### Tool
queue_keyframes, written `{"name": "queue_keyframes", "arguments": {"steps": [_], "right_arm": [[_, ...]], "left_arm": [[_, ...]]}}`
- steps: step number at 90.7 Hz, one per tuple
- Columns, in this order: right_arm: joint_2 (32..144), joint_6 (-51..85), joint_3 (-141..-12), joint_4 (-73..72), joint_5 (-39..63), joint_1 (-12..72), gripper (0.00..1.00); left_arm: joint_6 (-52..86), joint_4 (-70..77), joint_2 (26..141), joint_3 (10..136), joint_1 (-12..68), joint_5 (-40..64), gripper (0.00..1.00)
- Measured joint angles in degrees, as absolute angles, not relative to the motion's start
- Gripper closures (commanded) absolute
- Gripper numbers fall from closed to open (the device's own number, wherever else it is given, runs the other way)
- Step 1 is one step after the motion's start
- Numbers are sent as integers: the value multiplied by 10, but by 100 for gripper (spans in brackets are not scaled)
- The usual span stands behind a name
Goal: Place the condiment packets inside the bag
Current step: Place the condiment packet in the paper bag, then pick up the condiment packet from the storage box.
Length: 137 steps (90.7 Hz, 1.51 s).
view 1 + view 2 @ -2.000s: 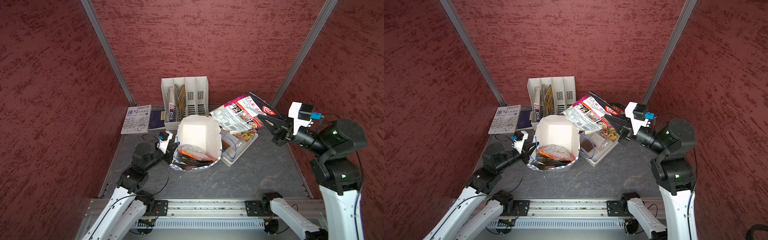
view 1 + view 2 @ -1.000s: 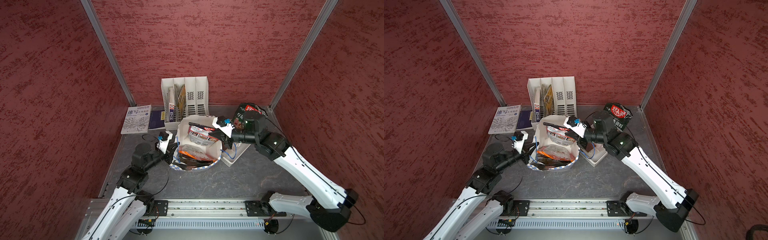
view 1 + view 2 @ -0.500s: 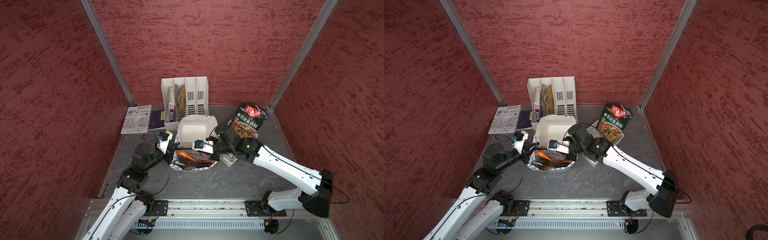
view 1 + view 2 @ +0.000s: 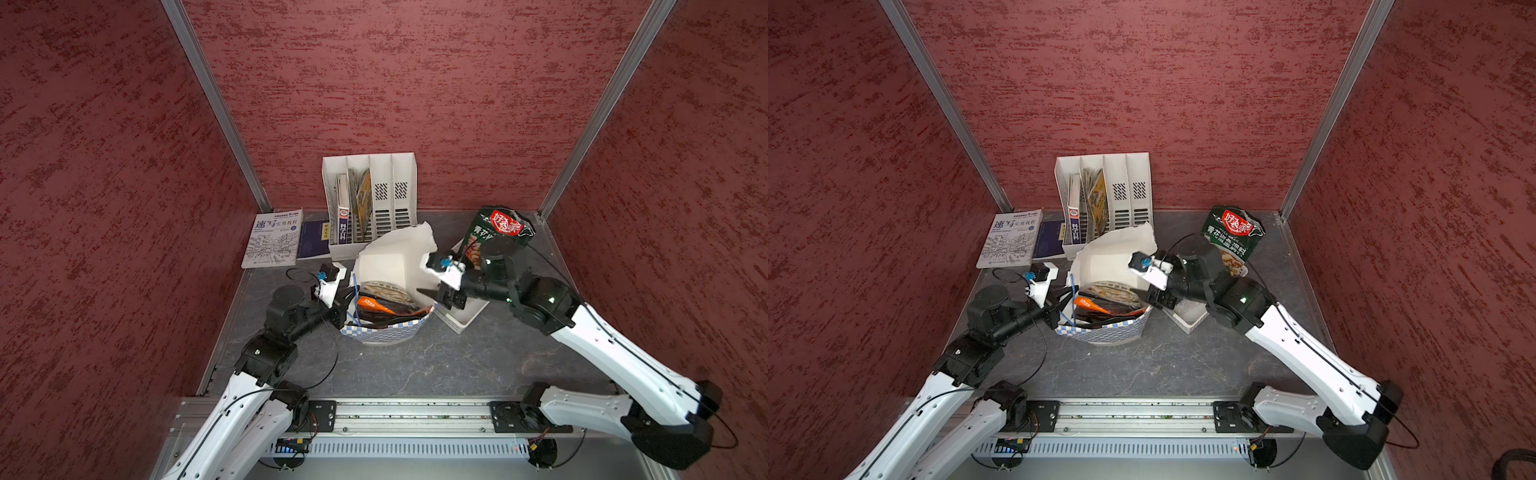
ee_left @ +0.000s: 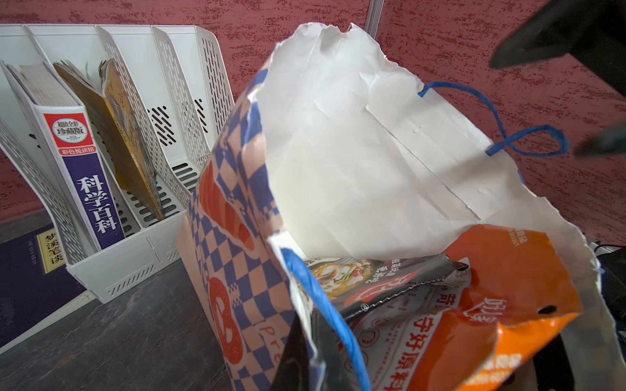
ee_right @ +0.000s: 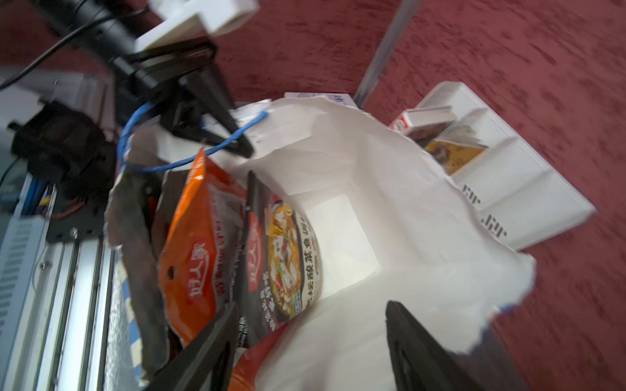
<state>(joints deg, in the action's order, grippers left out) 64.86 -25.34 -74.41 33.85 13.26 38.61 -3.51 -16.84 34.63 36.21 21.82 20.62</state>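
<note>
While left gripper [image 4: 348, 297] clamps the bag [image 4: 395, 262], right gripper [image 4: 430, 300] hangs open.
Green packet [image 4: 498, 226], apparently upright, stands beyond the bag, nearer right arm [image 4: 540, 299].

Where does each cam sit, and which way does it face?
Top views: high behind the robot, looking down and forward; left arm, right arm, bag, file rack.
Left wrist: on the left arm, facing the bag's mouth; left end effector pinching its rim.
Right wrist: over the bag's rim, looking in at the condiment packets; open right end effector.
Shared: both wrist views show bag, packets, rack; each sees the other arm's end effector.
</note>
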Motion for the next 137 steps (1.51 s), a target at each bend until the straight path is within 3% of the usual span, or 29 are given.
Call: {"name": "queue_keyframes", "arguments": {"steps": [9, 24, 37, 77, 94, 106, 110, 137], "right_arm": [[660, -158, -747, 325, 120, 217, 9], [732, -1, -711, 283, 152, -52, 4], [814, 70, -662, 238, 200, -164, 3], [995, 143, -654, 51, 421, -177, 19], [1021, 161, -649, -35, 475, -177, 53], [1014, 150, -619, -80, 498, -177, 91], [1008, 145, -606, -91, 501, -177, 100], [873, 69, -510, -136, 494, -151, 100]], "left_arm": [[-35, -168, 346, 362, 218, 206, 100], [-35, -168, 346, 362, 218, 206, 100], [-35, -169, 346, 362, 218, 206, 100], [-35, -170, 346, 362, 218, 205, 100], [-35, -170, 346, 362, 218, 205, 100], [-35, -170, 346, 362, 218, 205, 100], [-35, -170, 346, 362, 218, 205, 100], [-35, -170, 345, 362, 218, 205, 100]]}}
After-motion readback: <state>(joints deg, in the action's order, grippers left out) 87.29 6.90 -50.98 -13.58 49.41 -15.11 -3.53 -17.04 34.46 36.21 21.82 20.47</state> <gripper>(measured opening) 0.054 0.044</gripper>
